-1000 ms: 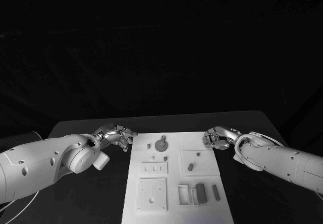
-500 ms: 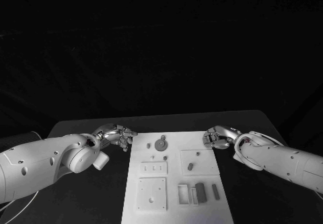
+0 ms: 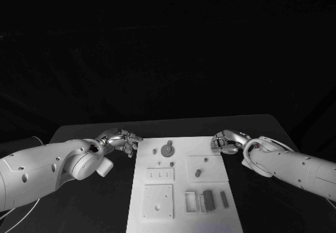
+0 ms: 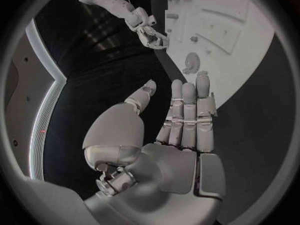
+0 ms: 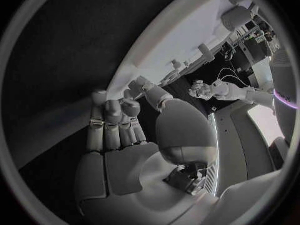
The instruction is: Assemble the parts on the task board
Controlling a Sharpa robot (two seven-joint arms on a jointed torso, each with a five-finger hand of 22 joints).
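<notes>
While no writing legible, left hand [image 3: 123,141] and right hand [image 3: 227,142] flank task board [image 3: 183,194], fingers apart, empty.

Head camera looks down; both wrist cameras share the task board [image 3: 183,184].

The head view is dim: everything beyond the table's far edge is black, and the black table [image 3: 91,194] barely separates from it. Light falls from above, so the white task board [image 3: 183,191] and the arms stand out brightly, the board nearly washed out toward its near edge. Both wrist views bend straight edges strongly inside their dark round frames. The left hand [image 4: 178,120] shows soft highlights.
</notes>
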